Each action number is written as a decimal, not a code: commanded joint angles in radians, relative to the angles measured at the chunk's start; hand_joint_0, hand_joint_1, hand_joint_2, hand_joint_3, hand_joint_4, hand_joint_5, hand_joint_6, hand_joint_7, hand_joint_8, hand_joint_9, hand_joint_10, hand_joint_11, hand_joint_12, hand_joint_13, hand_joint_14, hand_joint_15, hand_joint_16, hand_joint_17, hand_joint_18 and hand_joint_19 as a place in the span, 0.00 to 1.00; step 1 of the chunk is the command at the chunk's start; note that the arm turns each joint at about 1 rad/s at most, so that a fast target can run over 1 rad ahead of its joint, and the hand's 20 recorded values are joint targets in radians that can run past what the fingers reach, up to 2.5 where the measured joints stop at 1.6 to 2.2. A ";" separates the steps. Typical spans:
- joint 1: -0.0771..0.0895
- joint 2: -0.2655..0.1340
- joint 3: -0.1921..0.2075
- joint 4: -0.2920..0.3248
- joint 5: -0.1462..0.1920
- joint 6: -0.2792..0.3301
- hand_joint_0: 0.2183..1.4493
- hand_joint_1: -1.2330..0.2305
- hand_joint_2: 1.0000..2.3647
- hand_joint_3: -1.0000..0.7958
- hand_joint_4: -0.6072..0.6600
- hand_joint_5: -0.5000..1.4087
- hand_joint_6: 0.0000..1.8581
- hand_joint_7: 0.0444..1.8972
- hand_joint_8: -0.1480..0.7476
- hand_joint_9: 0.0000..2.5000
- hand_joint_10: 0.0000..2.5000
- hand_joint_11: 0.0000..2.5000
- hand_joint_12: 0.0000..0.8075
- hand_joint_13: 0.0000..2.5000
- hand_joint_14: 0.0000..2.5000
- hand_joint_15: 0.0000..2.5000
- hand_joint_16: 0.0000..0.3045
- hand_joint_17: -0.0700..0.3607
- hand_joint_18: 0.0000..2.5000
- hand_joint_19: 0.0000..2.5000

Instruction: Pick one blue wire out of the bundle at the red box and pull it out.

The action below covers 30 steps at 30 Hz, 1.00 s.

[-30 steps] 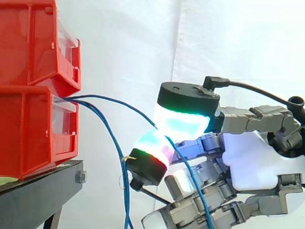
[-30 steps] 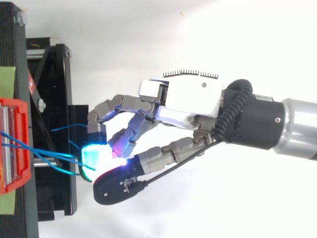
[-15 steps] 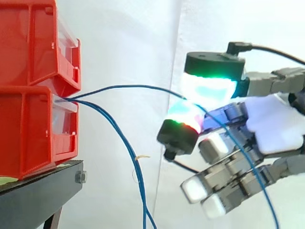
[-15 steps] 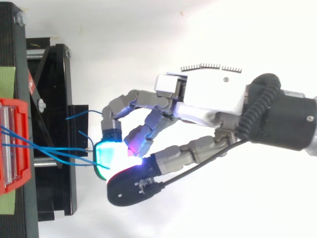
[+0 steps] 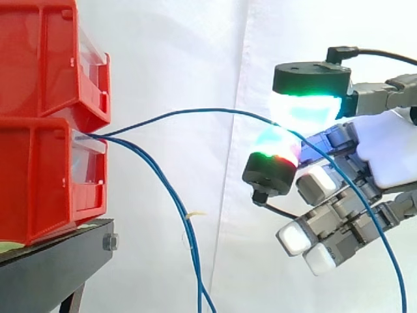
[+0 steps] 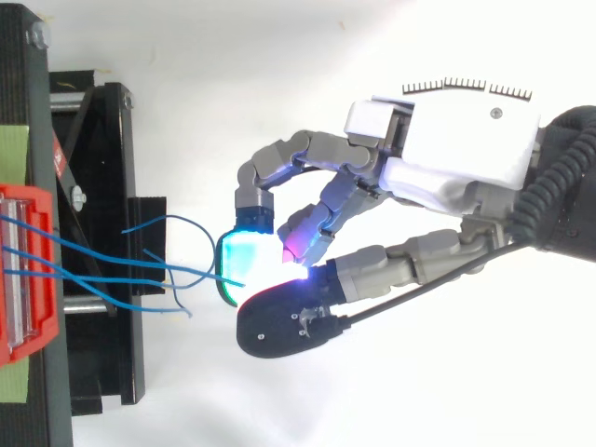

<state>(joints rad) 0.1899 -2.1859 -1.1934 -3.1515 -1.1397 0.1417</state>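
Observation:
Several blue wires (image 6: pixel 149 223) come out of the lower red bin (image 5: pixel 39 182) at the left. One blue wire (image 5: pixel 195 111) arcs from the bin's front across to my hand (image 5: pixel 391 150) and is pinched between two glowing pads. Its free end trails down past the other fingers toward the lower right. In the top view the hand (image 6: pixel 447 168) is well right of the bin (image 6: pixel 23 270), with the pinched wire (image 6: pixel 121 278) stretched between them. Another blue wire (image 5: pixel 172 202) hangs down from the bin, loose.
A second red bin (image 5: pixel 45 59) is stacked on the lower one. Both rest on a black stand (image 5: pixel 52 267) at the left. A white curtain hangs behind. Open space lies between the bins and the hand.
The hand has moved right and up, away from the bins, still pinching the blue wire. More of that wire now spans the gap in a longer arc.

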 commanded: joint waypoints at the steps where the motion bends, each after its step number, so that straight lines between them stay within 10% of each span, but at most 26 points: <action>1: -0.001 0.002 0.000 0.005 0.000 -0.001 0.29 0.34 0.01 0.57 0.58 0.22 0.48 0.67 0.59 0.43 0.01 0.28 0.62 0.32 0.01 0.20 0.23 0.53 0.27 0.12; 30: -0.001 0.000 0.000 0.005 0.000 -0.001 0.29 0.35 0.01 0.57 0.58 0.22 0.48 0.66 0.59 0.43 0.01 0.27 0.61 0.32 0.01 0.20 0.23 0.52 0.28 0.14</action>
<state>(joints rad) 0.1888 -2.1858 -1.1940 -3.1462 -1.1397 0.1411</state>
